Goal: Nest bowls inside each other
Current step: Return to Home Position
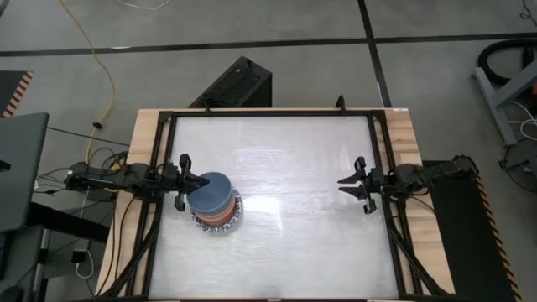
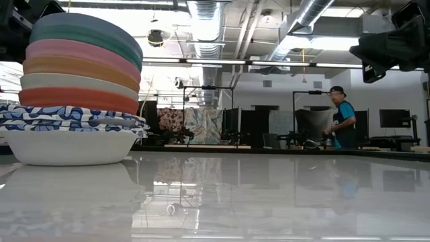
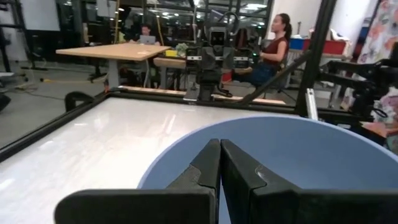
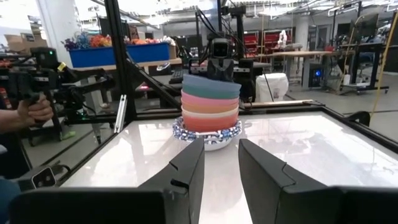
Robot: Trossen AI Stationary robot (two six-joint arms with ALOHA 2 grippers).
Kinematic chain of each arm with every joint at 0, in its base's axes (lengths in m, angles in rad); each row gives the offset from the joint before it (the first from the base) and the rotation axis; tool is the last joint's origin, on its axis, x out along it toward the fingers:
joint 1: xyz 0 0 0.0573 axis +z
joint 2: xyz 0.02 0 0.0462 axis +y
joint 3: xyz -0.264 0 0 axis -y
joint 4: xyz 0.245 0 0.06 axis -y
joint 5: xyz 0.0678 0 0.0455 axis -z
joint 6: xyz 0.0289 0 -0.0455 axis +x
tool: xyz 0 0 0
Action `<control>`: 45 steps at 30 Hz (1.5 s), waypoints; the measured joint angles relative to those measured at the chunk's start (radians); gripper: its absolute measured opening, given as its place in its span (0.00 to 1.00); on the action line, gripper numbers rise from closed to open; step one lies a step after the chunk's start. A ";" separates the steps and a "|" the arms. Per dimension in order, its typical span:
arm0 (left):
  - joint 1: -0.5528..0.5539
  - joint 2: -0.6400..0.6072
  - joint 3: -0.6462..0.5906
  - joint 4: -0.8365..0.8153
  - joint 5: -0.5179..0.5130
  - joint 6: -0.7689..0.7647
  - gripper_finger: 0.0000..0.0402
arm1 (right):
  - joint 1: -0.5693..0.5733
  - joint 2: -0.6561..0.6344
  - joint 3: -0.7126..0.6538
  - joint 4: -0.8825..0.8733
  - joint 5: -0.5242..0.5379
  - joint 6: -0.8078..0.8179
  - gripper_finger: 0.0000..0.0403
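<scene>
Left gripper (image 1: pixel 200 179), shut on nothing, hovers over the stack's (image 1: pixel 216 203) left rim; right gripper (image 1: pixel 344 183), slightly parted, sits well apart.

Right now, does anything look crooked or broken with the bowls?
Nothing is broken or spilled. The stack is one pile, but its upper bowls sit slightly tilted in the low view. The shut left gripper hangs at the rim of the blue bowl; the open right gripper is well clear.
</scene>
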 joint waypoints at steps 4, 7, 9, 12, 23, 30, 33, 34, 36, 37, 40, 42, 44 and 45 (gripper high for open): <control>0.000 0.000 0.000 -0.001 0.010 -0.005 0.00 | 0.000 0.000 0.000 -0.018 0.000 0.001 0.30; 0.000 0.000 0.000 -0.010 0.009 -0.013 0.00 | 0.000 0.000 0.000 -0.021 0.000 0.001 0.30; 0.000 0.000 0.000 -0.010 0.008 -0.032 0.00 | 0.000 0.000 0.000 -0.022 -0.001 0.001 0.30; 0.000 0.000 0.000 -0.018 0.007 -0.049 0.00 | 0.000 0.000 0.000 -0.022 -0.001 0.000 0.30; 0.000 0.000 0.001 -0.061 0.006 -0.103 0.00 | 0.000 0.000 -0.001 -0.028 -0.001 0.001 0.30; 0.000 0.000 0.001 -0.047 0.004 -0.192 0.00 | 0.000 0.000 -0.001 -0.029 -0.001 0.000 0.30; 0.000 0.000 0.001 -0.044 -0.010 -0.191 0.00 | 0.000 0.000 -0.001 -0.029 -0.001 0.001 0.30; 0.000 0.000 0.001 -0.044 -0.010 -0.192 0.00 | 0.000 0.000 -0.001 -0.030 -0.001 0.001 0.30; 0.000 0.000 0.001 -0.044 -0.020 -0.189 0.00 | 0.000 0.000 -0.001 -0.030 -0.001 0.001 0.30; 0.000 0.000 0.001 -0.044 -0.028 -0.189 0.00 | 0.000 0.000 -0.001 -0.030 -0.001 0.001 0.30; 0.000 0.000 0.001 -0.046 -0.054 -0.188 0.00 | 0.000 0.000 -0.001 -0.030 -0.001 0.001 0.30; 0.000 0.000 0.001 -0.060 -0.056 -0.188 0.00 | 0.000 0.000 -0.001 -0.030 -0.001 0.001 0.30; 0.000 0.000 0.001 -0.079 -0.056 -0.188 0.00 | 0.000 0.000 -0.001 -0.030 -0.001 0.001 0.30; 0.000 0.000 0.001 -0.082 -0.056 -0.188 0.00 | 0.000 0.000 -0.001 -0.030 -0.001 0.001 0.30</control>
